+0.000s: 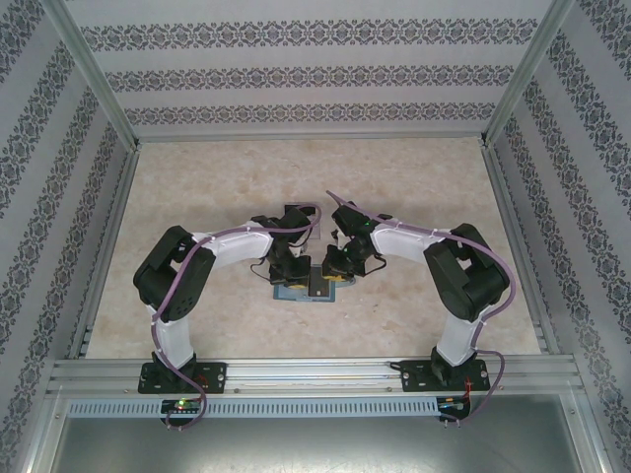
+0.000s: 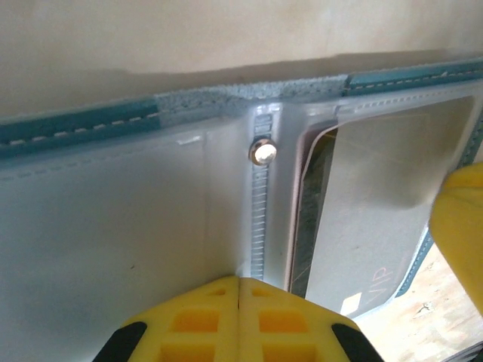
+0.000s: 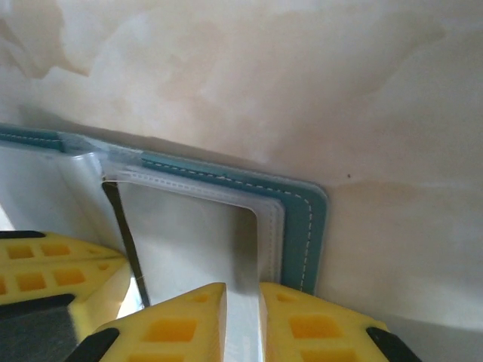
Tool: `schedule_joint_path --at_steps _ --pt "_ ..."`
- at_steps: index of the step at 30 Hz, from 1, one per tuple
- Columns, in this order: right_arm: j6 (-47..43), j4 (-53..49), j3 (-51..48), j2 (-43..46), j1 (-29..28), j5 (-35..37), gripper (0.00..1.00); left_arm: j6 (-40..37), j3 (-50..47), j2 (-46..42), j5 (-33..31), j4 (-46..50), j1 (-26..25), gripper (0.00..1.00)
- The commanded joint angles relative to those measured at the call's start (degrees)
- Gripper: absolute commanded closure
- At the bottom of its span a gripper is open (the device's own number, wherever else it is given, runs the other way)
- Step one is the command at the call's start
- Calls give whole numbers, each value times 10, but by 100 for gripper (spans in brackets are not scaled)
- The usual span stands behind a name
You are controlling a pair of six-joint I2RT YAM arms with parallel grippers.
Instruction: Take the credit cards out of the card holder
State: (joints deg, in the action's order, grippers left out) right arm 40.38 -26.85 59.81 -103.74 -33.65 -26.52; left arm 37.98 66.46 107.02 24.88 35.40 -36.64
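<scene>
Left wrist view, one legible marking: "VIP" in faint pinkish capitals, on the black credit card under the clear window pocket of the card holder. The letters run tilted, near the card's lower corner. The small white patch just below them is too blurred to read.

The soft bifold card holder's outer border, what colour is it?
The card holder's border is teal-blue with white stitching; right wrist view shows it best.
</scene>
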Motion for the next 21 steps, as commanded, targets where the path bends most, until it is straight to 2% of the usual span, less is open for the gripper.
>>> schedule_joint_path --at_steps 1,4,9,21 --pt "1 0 -11 -16 -6 0 80 11 -12 -10 -20 1 12 95" --pt "0 0 -13 -20 -6 3 80 17 -3 -22 -18 -3 16 88" --pt "-3 -3 -16 -17 -6 3 80 38 9 -38 6 -35 18 83" --pt "-8 -11 -13 -16 -6 3 80 54 32 -3 35 -66 18 82"
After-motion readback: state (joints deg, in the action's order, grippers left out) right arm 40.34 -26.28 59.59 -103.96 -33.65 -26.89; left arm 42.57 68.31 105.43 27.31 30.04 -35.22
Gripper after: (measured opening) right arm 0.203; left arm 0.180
